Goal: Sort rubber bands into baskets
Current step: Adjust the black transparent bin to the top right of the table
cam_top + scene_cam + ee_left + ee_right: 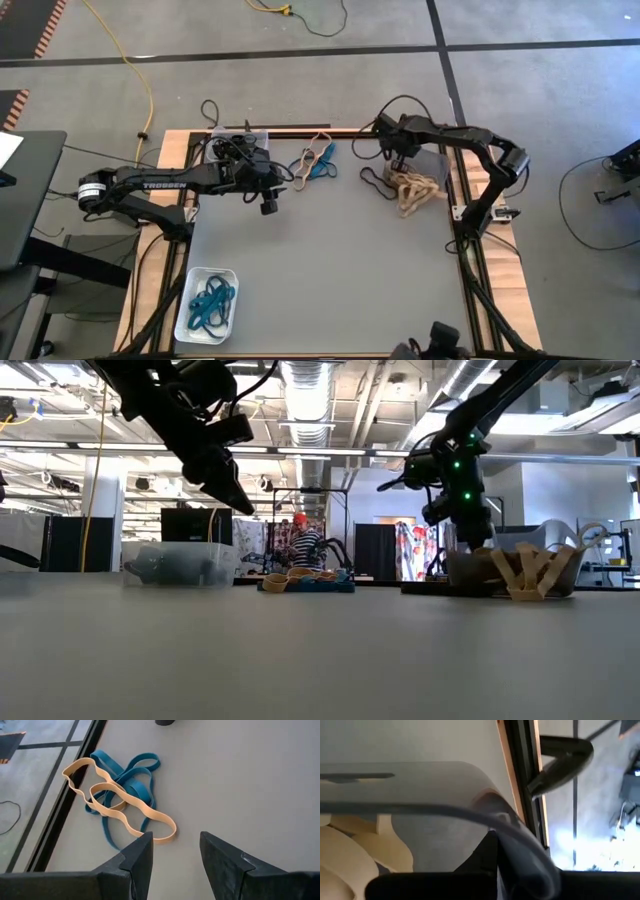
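Tan and teal bands at 12 o'clock, unsorted | left gripper parted, hovering to pick | right gripper clenched over grey basket

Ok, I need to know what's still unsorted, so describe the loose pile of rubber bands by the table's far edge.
The loose pile of rubber bands lies flat on the grey table, near its far edge, between the two arms. It holds a wavy tan band draped over tangled teal bands, all flat, flexible strips. Nothing grips it; the left end effector hovers open just short of it.
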Action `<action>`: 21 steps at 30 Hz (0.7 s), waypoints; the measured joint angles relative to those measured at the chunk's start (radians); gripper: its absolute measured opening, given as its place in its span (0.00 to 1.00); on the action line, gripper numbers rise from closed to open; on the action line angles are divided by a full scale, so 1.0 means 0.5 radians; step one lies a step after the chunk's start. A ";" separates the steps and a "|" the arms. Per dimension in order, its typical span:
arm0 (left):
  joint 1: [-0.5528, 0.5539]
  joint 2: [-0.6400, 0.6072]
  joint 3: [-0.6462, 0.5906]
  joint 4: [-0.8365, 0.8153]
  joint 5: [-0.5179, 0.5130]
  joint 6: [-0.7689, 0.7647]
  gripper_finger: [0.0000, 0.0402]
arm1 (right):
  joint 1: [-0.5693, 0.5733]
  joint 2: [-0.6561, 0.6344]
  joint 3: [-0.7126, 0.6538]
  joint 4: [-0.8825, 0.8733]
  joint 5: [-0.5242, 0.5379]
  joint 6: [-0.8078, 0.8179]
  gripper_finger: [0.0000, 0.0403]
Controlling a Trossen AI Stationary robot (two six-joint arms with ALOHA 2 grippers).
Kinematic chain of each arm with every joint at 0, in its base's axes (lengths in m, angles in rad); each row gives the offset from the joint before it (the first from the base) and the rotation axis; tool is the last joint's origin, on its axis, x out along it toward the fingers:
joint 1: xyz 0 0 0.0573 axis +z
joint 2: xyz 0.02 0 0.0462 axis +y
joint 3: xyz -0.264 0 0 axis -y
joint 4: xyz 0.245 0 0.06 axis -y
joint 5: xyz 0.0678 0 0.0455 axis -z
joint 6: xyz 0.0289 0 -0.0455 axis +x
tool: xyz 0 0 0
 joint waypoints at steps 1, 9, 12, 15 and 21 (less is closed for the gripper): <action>0.000 0.000 0.000 0.008 0.000 0.000 0.38 | -0.011 0.000 0.000 0.019 -0.027 -0.044 0.09; 0.000 0.000 0.000 0.034 0.000 -0.020 0.38 | -0.035 0.000 0.000 0.148 -0.131 -0.357 0.10; -0.001 0.000 0.000 0.035 0.000 -0.021 0.38 | -0.034 0.000 0.000 0.203 -0.132 -0.440 0.13; 0.000 0.000 0.000 0.036 0.000 -0.022 0.38 | -0.033 0.000 0.000 0.260 -0.133 -0.486 0.18; 0.000 0.000 0.000 0.044 0.000 -0.028 0.38 | -0.039 0.000 0.000 0.275 -0.227 -0.492 0.30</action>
